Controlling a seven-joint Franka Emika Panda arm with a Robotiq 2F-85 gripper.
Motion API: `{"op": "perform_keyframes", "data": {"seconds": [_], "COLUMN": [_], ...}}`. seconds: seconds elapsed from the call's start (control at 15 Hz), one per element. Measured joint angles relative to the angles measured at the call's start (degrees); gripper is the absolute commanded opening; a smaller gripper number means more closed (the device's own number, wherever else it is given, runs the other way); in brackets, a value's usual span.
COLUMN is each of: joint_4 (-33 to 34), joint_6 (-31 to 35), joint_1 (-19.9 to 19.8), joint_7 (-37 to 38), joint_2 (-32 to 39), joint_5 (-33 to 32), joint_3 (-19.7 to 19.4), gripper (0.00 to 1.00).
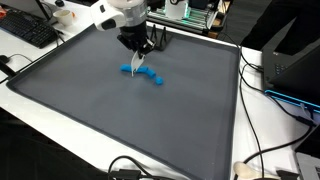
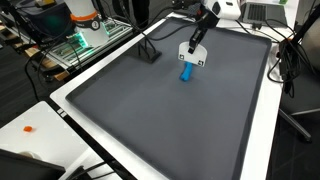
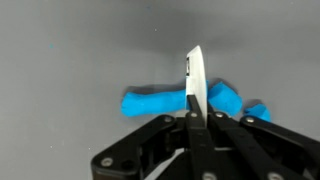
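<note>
a wide grey mat [image 1: 120, 125] covers the white table [image 1: 45, 112]. over its far half the arm [image 1: 122, 14] hangs down, and the gripper [image 3: 196, 112] is clenched on a thin white card [image 3: 196, 72], held upright and edge-on in the wrist view. the blue lump [image 3: 152, 103] lies on the mat right under the card; whether they touch cannot be told.

No text, brand or number can be read anywhere: the white piece [image 3: 196, 80] held in the gripper [image 3: 197, 114] bears two small dark marks near its bottom corners, too blurred to make out.
</note>
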Motion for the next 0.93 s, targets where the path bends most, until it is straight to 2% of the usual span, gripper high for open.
{"op": "perform_keyframes", "data": {"seconds": [0.93], "joint_4": [2.6], "joint_6": [0.6], "joint_1": [-0.2], "joint_7": [-1.7], "joint_2": [3.8], "joint_5": [-0.2], "joint_3": [-0.3], "gripper": [0.01]}}
